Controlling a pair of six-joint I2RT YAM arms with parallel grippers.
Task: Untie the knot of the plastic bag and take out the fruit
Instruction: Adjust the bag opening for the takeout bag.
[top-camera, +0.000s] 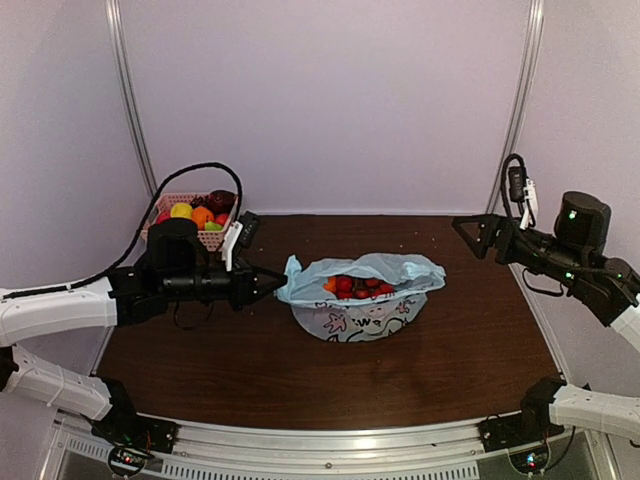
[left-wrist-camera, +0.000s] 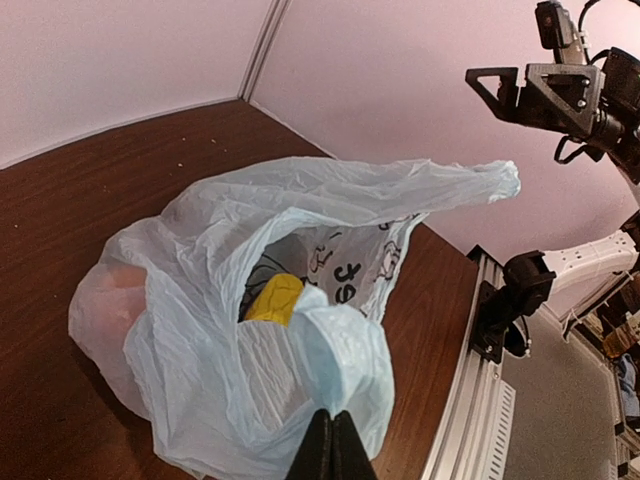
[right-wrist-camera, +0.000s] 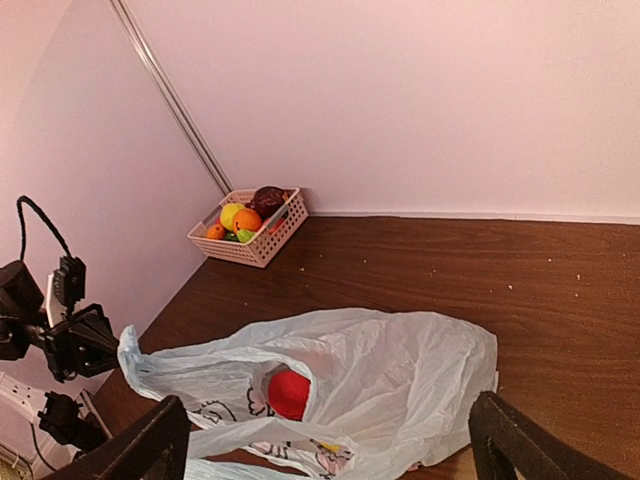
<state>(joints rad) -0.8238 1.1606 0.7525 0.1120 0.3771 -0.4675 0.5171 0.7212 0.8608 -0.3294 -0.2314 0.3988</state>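
Item: plastic bag (top-camera: 365, 300), centre of table (top-camera: 480, 340). Thin, limp, slippery film, mouth agape. Fruit (top-camera: 358, 286) inside looks light and rigid.
Left gripper (top-camera: 278, 283), bag's 9 o'clock: pinched shut on rim film.
Right gripper (top-camera: 468, 232), 3 o'clock, well apart: spread wide, empty.
Best hold: loose rim.

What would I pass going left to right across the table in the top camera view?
pink basket → left tool → plastic bag → right tool
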